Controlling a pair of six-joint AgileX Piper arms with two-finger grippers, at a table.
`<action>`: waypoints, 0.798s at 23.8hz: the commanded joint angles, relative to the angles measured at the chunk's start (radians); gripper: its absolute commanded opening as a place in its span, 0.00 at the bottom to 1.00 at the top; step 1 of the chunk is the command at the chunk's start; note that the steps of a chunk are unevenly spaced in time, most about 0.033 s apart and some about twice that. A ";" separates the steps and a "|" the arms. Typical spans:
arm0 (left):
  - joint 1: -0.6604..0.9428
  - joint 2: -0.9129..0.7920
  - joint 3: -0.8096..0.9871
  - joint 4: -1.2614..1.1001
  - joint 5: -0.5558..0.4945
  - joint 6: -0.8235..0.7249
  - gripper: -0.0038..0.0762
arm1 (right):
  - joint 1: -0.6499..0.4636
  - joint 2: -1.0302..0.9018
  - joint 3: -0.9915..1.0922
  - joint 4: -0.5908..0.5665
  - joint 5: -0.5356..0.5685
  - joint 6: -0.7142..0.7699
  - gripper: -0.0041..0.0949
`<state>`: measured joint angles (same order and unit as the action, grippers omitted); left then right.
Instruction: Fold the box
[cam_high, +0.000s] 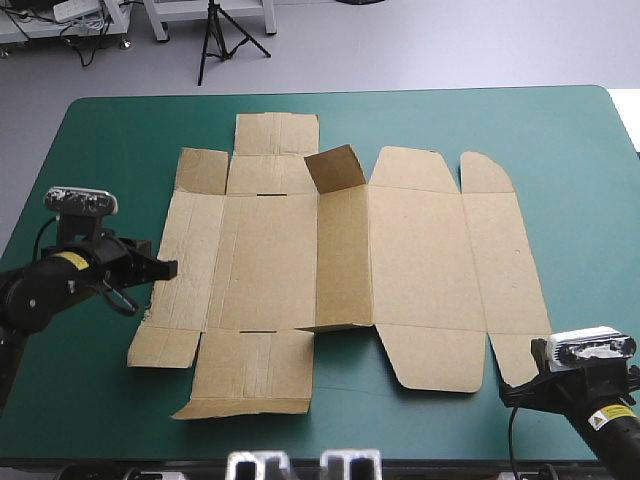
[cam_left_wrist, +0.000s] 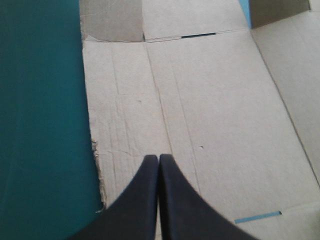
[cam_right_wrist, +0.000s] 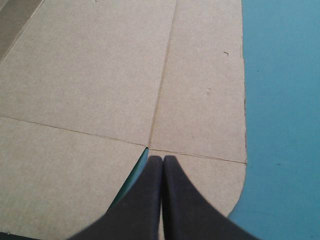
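Jaws shut at box (cam_high: 420, 260) edges.

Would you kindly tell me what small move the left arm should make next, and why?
Probably open the left claw and lower it to the torn left edge of the box, ready to raise that side panel. The box lies almost wholly flat, only one small flap standing, and the left claw is shut, holding nothing, just inside that edge.
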<state>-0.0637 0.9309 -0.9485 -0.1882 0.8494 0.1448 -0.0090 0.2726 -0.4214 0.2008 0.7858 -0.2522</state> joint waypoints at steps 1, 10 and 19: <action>0.066 0.098 -0.101 -0.001 -0.038 -0.024 0.04 | -0.003 0.012 -0.028 0.009 -0.067 -0.001 0.02; 0.458 0.331 -0.291 -0.266 0.246 0.149 0.04 | -0.003 0.012 -0.028 0.009 -0.067 -0.001 0.02; 0.507 0.456 -0.298 -0.267 0.375 0.154 0.09 | -0.003 0.012 -0.028 0.009 -0.069 -0.001 0.02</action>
<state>0.4606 1.4157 -1.2120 -0.4095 1.2192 0.2932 -0.0090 0.2726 -0.4214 0.1999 0.7835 -0.2522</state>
